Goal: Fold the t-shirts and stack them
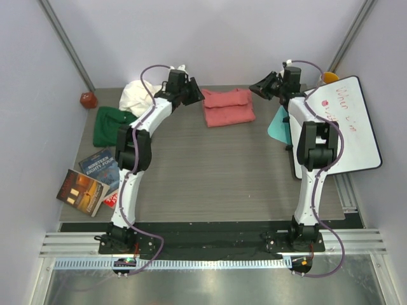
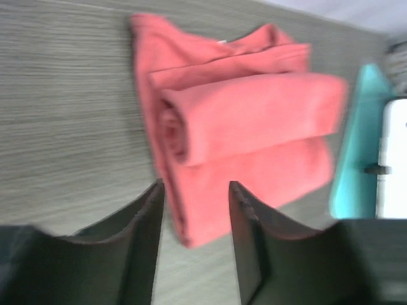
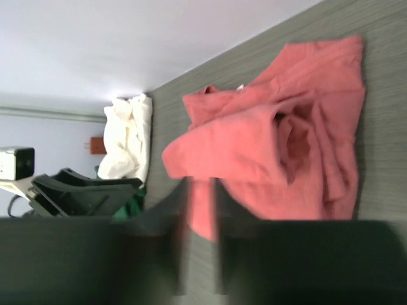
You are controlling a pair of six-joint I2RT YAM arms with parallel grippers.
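The salmon-pink t-shirt (image 1: 227,107) lies folded at the back middle of the table, a rolled fold on top (image 2: 248,114). My left gripper (image 1: 198,95) hovers just left of it, open; its fingers (image 2: 194,187) frame the shirt's near corner with nothing between them. Just right of the shirt my right gripper (image 1: 255,88) hangs above the table; its blurred fingers (image 3: 200,184) stand a narrow gap apart with only the shirt (image 3: 280,146) behind them. The cream-white t-shirt (image 1: 137,95) is bunched at the back left. The dark green t-shirt (image 1: 111,125) lies beside it.
One of three glossy books (image 1: 92,181) overhangs the table's left edge. A whiteboard (image 1: 343,127) covers the right side, a teal piece (image 1: 278,124) at its edge. A small red object (image 1: 88,100) sits at the back left corner. Grey walls close in the back.
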